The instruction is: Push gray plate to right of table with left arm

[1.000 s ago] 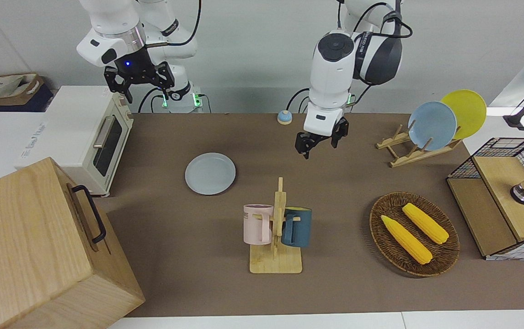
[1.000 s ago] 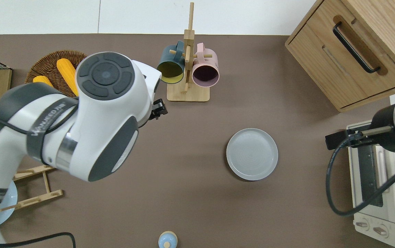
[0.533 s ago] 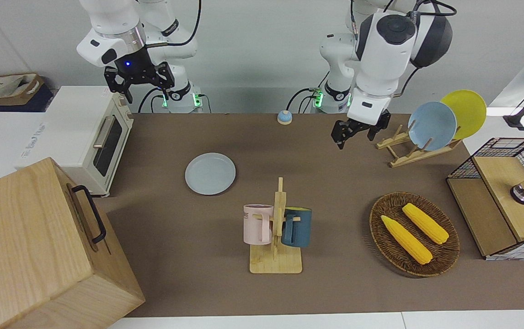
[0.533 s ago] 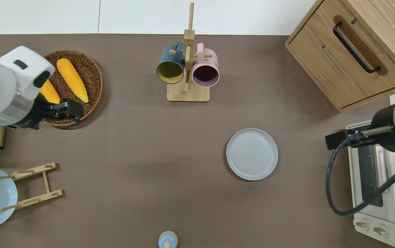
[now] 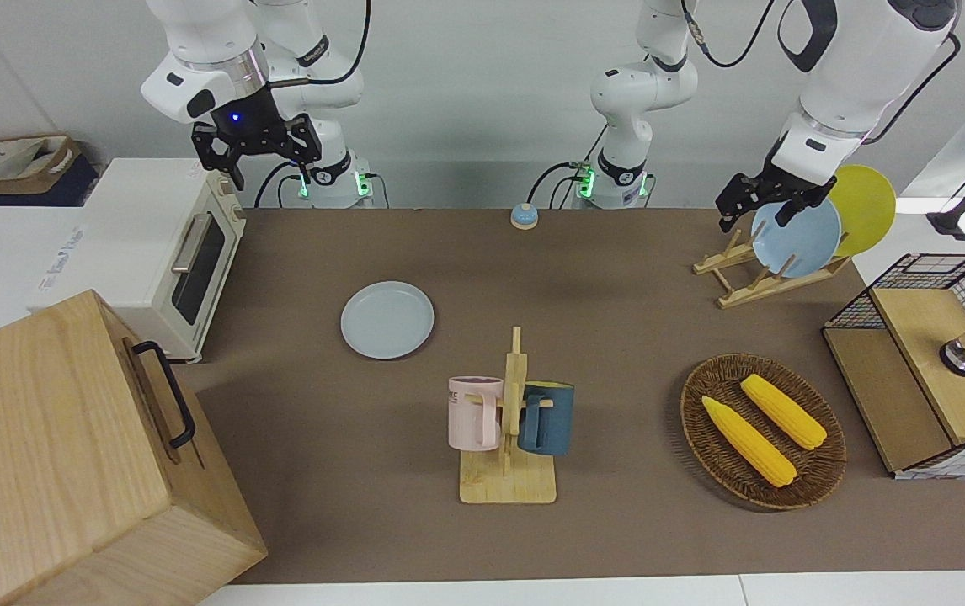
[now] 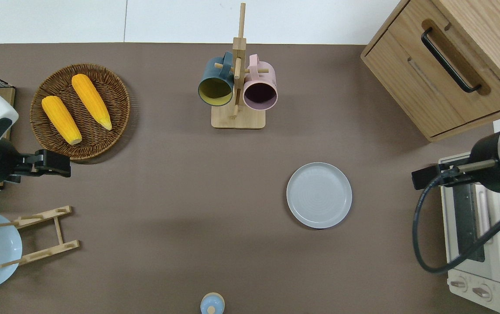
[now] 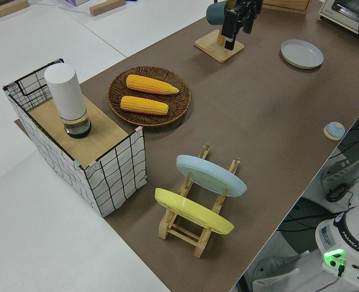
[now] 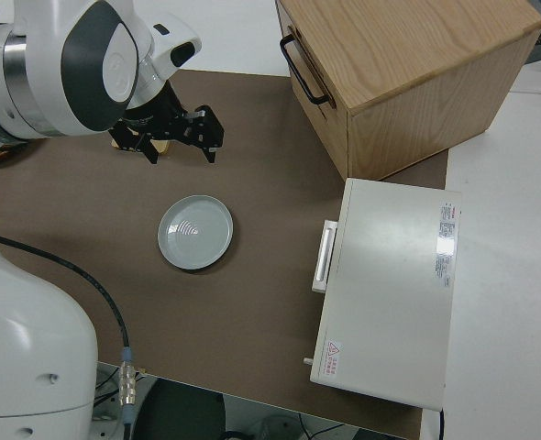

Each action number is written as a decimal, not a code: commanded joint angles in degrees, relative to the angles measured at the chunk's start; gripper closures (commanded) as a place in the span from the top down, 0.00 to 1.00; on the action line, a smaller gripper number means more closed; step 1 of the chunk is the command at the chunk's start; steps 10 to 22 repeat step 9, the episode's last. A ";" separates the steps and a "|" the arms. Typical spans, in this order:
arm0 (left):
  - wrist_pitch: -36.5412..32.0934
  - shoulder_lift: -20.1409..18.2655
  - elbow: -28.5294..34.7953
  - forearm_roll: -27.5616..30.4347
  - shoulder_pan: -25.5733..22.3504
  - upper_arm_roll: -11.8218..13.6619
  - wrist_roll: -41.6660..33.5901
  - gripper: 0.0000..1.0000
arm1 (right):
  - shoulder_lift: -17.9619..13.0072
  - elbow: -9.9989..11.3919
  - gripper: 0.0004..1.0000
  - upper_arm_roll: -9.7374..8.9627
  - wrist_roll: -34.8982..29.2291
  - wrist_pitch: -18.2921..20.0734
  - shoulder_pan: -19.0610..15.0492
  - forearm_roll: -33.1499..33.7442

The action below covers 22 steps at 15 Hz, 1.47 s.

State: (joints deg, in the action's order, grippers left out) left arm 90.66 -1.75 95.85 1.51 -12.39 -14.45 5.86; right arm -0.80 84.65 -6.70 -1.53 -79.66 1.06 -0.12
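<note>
Reading across the front view, from the right arm's end of the table (image 5: 617, 337) to the left arm's end.

A wooden cabinet (image 5: 53, 454) with a black handle fills the corner farthest from the robots. Beside it, along the same end edge and nearer the robots, sits a white toaster oven (image 5: 154, 252). The right arm is parked; the right gripper (image 5: 253, 156) has its fingers spread wide and holds nothing.

The gray plate (image 5: 387, 320) lies flat on the table, just out from the toaster oven, roughly midway between the robots' edge and the opposite long edge. Nothing touches it.

At mid-length, near the long edge away from the robots, a wooden mug stand (image 5: 509, 471) carries a pink mug (image 5: 474, 412) and a dark blue mug (image 5: 546, 418). A small blue bell (image 5: 523, 216) sits at the robots' edge.

Toward the left arm's end, a wicker basket (image 5: 819, 484) holds two yellow corn cobs (image 5: 748, 442). Nearer the robots, a wooden rack (image 5: 739, 282) props up a sky-blue plate (image 5: 802, 236) and a yellow plate (image 5: 870, 202). A wire-sided box (image 5: 929, 370) with a white cylinder on top stands at the end edge.

The left gripper (image 5: 765, 202) hangs in the air at that end. Its fingers are apart and hold nothing. Seen from overhead, it is over bare tabletop between the basket and the rack, well apart from the gray plate.
</note>
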 commanded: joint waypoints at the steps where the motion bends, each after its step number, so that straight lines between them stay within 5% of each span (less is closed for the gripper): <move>1: 4.61 -5.64 8.29 1.48 -0.35 0.04 -0.76 1.00 | -0.17 -0.46 0.98 -0.77 -0.05 0.83 -1.15 -0.59; 22: 3.74 -5.20 8.21 3.15 0.09 -0.05 -0.76 1.00 | -0.17 -0.46 0.98 -0.77 -0.14 0.83 -1.15 -0.59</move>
